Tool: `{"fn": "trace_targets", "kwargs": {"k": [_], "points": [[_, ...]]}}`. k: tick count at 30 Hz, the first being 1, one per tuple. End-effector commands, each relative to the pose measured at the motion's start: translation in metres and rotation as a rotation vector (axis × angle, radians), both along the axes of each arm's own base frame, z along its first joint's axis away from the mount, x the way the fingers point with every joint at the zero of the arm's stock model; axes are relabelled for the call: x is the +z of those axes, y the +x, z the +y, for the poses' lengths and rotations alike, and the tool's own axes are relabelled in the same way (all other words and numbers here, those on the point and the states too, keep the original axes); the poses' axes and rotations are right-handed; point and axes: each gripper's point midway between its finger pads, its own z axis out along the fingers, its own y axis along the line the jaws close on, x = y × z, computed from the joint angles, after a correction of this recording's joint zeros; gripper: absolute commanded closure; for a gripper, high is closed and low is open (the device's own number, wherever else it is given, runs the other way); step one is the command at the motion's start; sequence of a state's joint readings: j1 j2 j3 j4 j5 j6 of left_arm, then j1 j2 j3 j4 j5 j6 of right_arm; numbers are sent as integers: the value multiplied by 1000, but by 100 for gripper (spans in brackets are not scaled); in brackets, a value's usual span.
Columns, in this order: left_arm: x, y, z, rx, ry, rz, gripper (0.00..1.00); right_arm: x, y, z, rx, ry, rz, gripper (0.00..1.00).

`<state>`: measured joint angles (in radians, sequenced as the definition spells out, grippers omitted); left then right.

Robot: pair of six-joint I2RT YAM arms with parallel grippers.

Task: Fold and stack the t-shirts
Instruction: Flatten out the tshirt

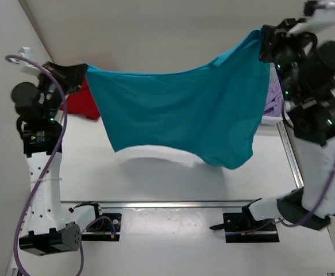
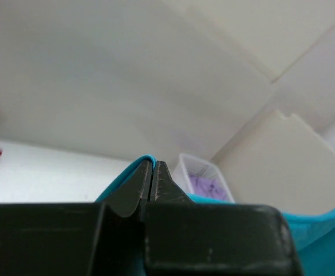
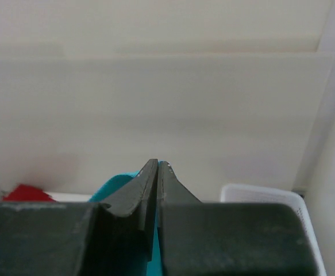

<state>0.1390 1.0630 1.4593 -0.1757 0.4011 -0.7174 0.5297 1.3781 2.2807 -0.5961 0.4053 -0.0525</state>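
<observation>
A teal t-shirt [image 1: 178,112] hangs spread in the air between my two grippers, its lower edge sagging just above the white table [image 1: 173,178]. My left gripper [image 1: 82,70] is shut on its left corner; the wrist view shows the closed jaws with teal cloth [image 2: 121,178] pinched between them. My right gripper [image 1: 265,35] is shut on its right corner, held higher; teal cloth [image 3: 112,185] shows beside its closed fingers. A red t-shirt [image 1: 81,102] lies on the table at the far left, partly hidden behind the teal one.
A white plastic basket [image 1: 272,100] with purple clothing stands at the far right, also in the left wrist view [image 2: 201,175]. A metal rail [image 1: 173,203] runs along the table's near edge, another [image 1: 291,155] along its right side. A wall closes the back.
</observation>
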Motion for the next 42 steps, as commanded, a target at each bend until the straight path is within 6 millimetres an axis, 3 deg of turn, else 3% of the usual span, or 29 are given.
{"fn": "trace_targets", "kwargs": {"k": [1, 2, 3, 6, 7, 9, 13, 15, 16, 19, 20, 22, 23, 25, 28, 30, 31, 32, 33, 36, 37, 38, 39, 40, 41, 42], "points": [[-83, 44, 2, 73, 10, 194, 100, -71, 89, 12, 167, -29, 186, 100], [-105, 56, -1, 66, 20, 241, 100, -98, 116, 14, 174, -41, 253, 100], [-117, 62, -2, 62, 17, 269, 100, -111, 129, 11, 187, -40, 288, 100], [-168, 107, -11, 28, 17, 391, 100, -177, 199, 0, 197, -20, 442, 100], [-170, 114, -12, 36, 23, 399, 100, -166, 205, 2, 228, -4, 412, 100], [-182, 146, -11, 38, 38, 443, 100, -191, 237, -4, 222, 20, 445, 100], [-166, 177, -14, 25, 27, 425, 100, -169, 254, -13, 196, 29, 356, 100], [-137, 192, -15, 13, 20, 376, 100, -142, 253, -15, 216, 37, 262, 100], [-130, 196, -14, 15, 23, 369, 100, -130, 249, -18, 224, 47, 233, 100], [-80, 204, -11, 26, 25, 280, 100, -90, 235, -27, 264, 78, 115, 100], [-77, 207, -3, 46, 15, 274, 100, -78, 230, -31, 287, 87, 81, 100], [-53, 203, 5, 65, 3, 217, 100, -55, 213, -36, 317, 103, 24, 100], [-49, 201, 17, 86, -4, 213, 100, -50, 210, -36, 335, 115, 14, 100], [-38, 198, 24, 97, -10, 179, 100, -40, 197, -38, 347, 114, 3, 100], [-46, 197, 34, 127, 1, 189, 100, -47, 187, -41, 367, 109, 41, 100], [-50, 194, 38, 149, 11, 194, 100, -74, 194, -46, 329, 116, 118, 100], [-65, 196, 38, 145, 10, 222, 100, -93, 193, -48, 307, 115, 165, 100], [-65, 193, 38, 139, 11, 219, 100, -102, 192, -47, 302, 117, 183, 100], [-76, 191, 38, 148, 18, 240, 100, -126, 192, -51, 286, 124, 231, 100], [-108, 179, 37, 172, 47, 278, 100, -187, 175, -56, 216, 111, 349, 100], [-121, 169, 40, 184, 50, 294, 100, -193, 165, -58, 199, 108, 356, 100], [-153, 166, 34, 172, 55, 339, 100, -223, 153, -58, 190, 113, 415, 100], [-152, 155, 30, 168, 59, 327, 100, -269, 149, -59, 177, 120, 508, 100], [-175, 144, 28, 178, 70, 358, 100, -298, 137, -60, 151, 115, 557, 100], [-201, 132, 23, 175, 69, 399, 100, -304, 124, -54, 167, 106, 562, 100], [-219, 126, 25, 190, 78, 424, 100, -342, 112, -52, 169, 113, 643, 100]]}}
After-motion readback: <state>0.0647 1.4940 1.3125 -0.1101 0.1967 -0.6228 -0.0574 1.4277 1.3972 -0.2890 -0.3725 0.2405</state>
